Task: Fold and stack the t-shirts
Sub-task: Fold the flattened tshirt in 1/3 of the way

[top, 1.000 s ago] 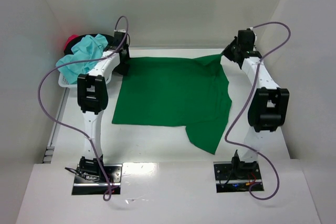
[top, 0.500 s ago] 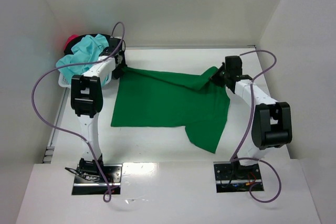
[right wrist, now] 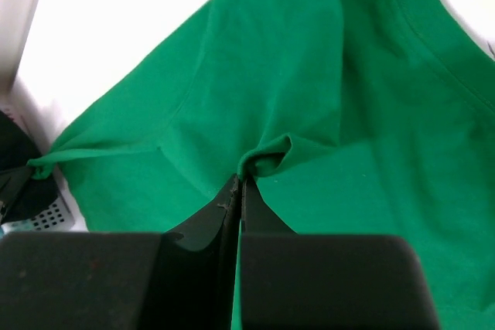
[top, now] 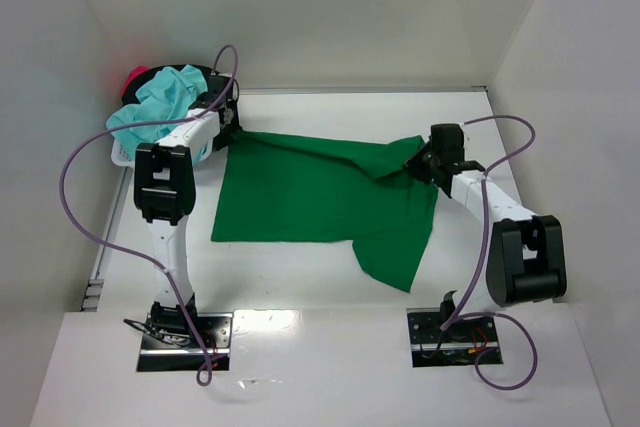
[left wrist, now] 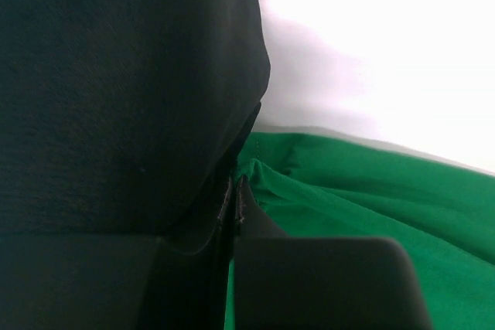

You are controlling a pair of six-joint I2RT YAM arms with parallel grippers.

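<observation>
Well — left claw [top: 233,133], right claw [top: 416,161], each tight on green t-shirt [top: 320,197].

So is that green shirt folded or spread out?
Spread: the green shirt lies mostly flat, far edge pinched by left tool and right tool.

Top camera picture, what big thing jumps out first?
The bright green t-shirt lies spread across the middle of the table. The left end effector and right end effector each pinch its far edge. A crumpled turquoise t-shirt sits in the far left corner.
</observation>
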